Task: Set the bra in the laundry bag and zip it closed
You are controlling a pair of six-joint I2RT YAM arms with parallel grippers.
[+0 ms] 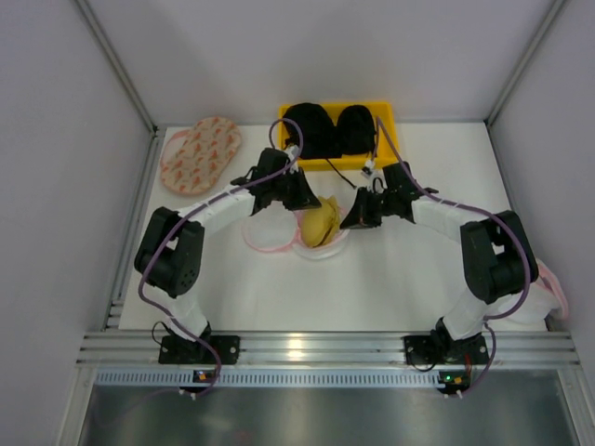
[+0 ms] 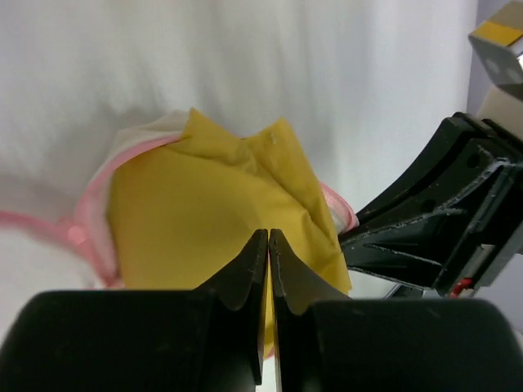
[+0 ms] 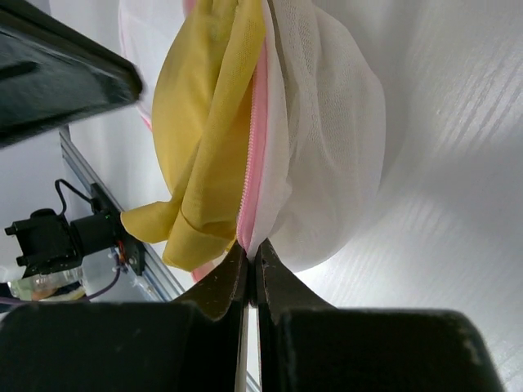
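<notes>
The mustard-yellow bra [image 1: 319, 226] lies bunched, partly inside the open round white mesh laundry bag [image 1: 270, 234] at the table's middle. In the left wrist view the bra [image 2: 204, 212] fills the bag's pink rim [image 2: 82, 237]. My left gripper [image 2: 268, 234] is shut, its tips above the bra fabric; nothing shows between them. In the right wrist view the bra [image 3: 204, 122] hangs out over the pink zip [image 3: 255, 163] of the bag [image 3: 327, 139]. My right gripper [image 3: 250, 249] is shut on the zip rim and holds that edge up.
A yellow bin [image 1: 386, 110] holding black bras [image 1: 321, 130] stands right behind both grippers. A larger oval pinkish bag [image 1: 200, 153] lies at the back left. Something pink [image 1: 553, 288] lies at the table's right edge by the right arm's elbow.
</notes>
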